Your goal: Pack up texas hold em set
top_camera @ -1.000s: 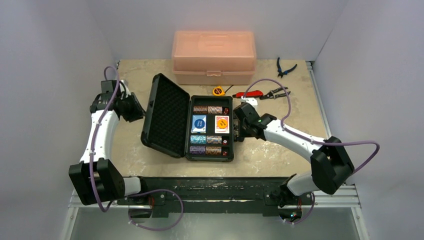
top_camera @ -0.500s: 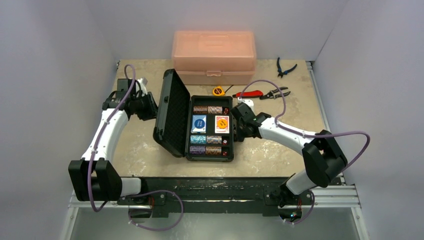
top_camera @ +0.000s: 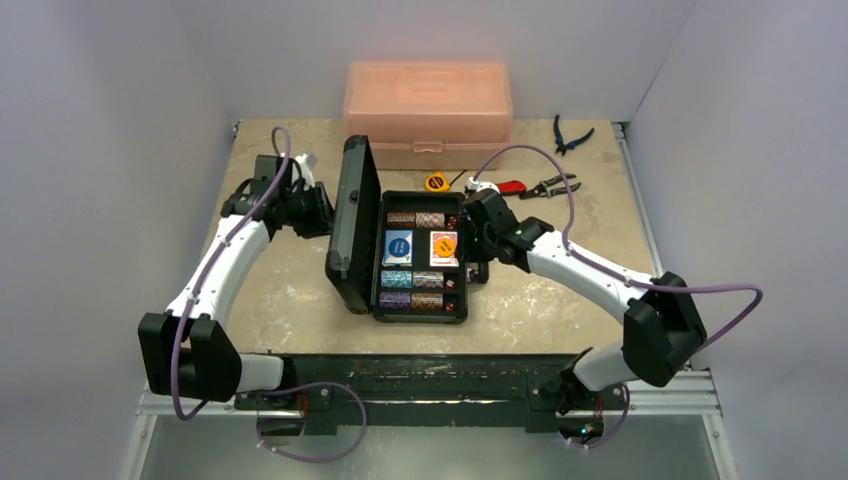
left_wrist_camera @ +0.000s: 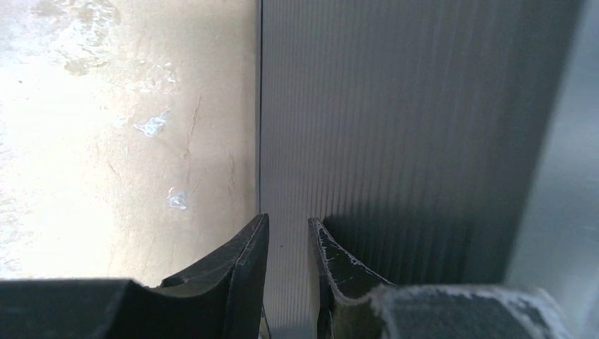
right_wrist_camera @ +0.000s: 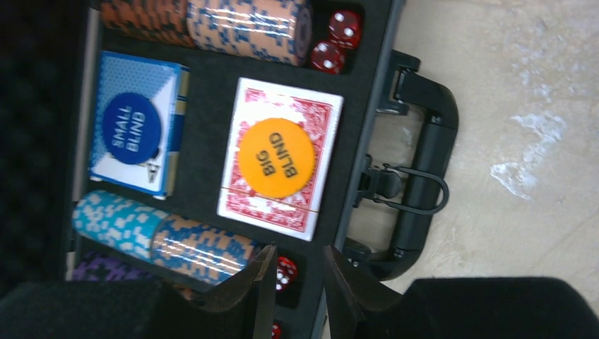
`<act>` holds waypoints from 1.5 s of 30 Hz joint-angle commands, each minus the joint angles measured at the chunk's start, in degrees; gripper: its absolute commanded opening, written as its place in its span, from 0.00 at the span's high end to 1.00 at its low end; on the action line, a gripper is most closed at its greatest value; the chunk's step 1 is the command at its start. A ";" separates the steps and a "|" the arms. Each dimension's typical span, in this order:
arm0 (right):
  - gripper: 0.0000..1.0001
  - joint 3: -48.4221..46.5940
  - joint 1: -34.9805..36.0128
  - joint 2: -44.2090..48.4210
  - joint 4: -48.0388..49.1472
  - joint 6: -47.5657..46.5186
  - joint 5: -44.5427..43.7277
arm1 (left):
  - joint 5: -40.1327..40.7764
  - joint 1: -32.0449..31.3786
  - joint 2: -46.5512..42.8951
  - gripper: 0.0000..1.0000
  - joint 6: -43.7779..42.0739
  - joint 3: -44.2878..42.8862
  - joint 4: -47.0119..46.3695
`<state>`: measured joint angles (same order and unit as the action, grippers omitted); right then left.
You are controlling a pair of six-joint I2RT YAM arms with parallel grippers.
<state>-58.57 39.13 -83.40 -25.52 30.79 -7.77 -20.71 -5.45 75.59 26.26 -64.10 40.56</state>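
- From the top camera, the black case (top_camera: 424, 312) lies in the middle of the table (top_camera: 280, 290). Its tray faces up, and its lid (top_camera: 350, 225) stands almost upright along the 9 o'clock side.
- The tray holds rows of chips (top_camera: 415, 219), a blue deck (top_camera: 398, 246) and a red deck (top_camera: 444, 248) side by side.
- The left gripper (top_camera: 318, 212) is at 9 o'clock of the lid, against its outer face. The right gripper (top_camera: 478, 258) is at the 3 o'clock edge of the case.
- A pink box (top_camera: 428, 110) stands at 12 o'clock. A yellow tape measure (top_camera: 435, 182) and pliers (top_camera: 553, 185) lie toward 1 o'clock, and cutters (top_camera: 570, 135) are farther toward 2 o'clock.
- From the left wrist, the left gripper (left_wrist_camera: 288, 222) shows its fingers a narrow gap apart with nothing between them. The ribbed outer face of the lid (left_wrist_camera: 395, 127) is just in front of the tips.
- From the right wrist, the right gripper (right_wrist_camera: 297, 248) has its fingers a little apart over the rim of the case, near one red die (right_wrist_camera: 285, 272). I cannot tell if they pinch the rim.
- The blue deck carries a blue disc (right_wrist_camera: 132, 128) marked SMALL BLIND, and the red deck carries an orange disc (right_wrist_camera: 276, 157) marked BIG BLIND.
- Two more dice (right_wrist_camera: 345, 27) sit toward 12 o'clock, and the handle (right_wrist_camera: 424, 162) is at 3 o'clock of the decks.
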 commanded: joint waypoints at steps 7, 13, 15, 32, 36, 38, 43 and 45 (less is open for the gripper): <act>0.66 -4.65 -0.13 1.83 1.49 -1.02 4.78 | -0.75 -5.36 1.81 0.75 2.25 -2.82 -1.13; 0.66 -5.13 -0.17 1.13 1.16 -1.03 5.17 | -0.65 -7.81 1.95 0.75 2.74 -3.31 -1.58; 0.66 -5.09 -0.17 1.28 1.03 -1.08 5.20 | -0.82 -8.52 2.39 0.75 2.66 -3.57 -1.57; 0.67 -3.08 -0.18 1.15 0.52 -0.81 4.04 | -0.21 -11.49 3.18 0.75 2.65 -3.49 -1.53; 0.66 -2.37 -0.13 1.13 -1.76 -0.04 -1.17 | -0.05 -11.66 2.66 0.75 2.57 -3.99 -0.97; 0.65 -2.05 -0.35 1.06 -3.49 0.69 -4.70 | 0.07 -11.77 2.24 0.75 2.53 -4.39 -0.60; 0.64 -0.61 -4.05 1.86 -5.32 1.19 -7.48 | 0.31 -12.11 1.28 0.74 2.33 -5.30 0.06; 0.64 -0.27 -5.08 3.02 -5.18 0.77 -7.45 | 0.56 -12.26 1.19 0.74 2.15 -5.70 0.46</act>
<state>-59.57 36.21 -82.35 -30.44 31.07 -12.56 -20.58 -17.21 78.72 28.08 -66.87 41.30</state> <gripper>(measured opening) 0.358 0.257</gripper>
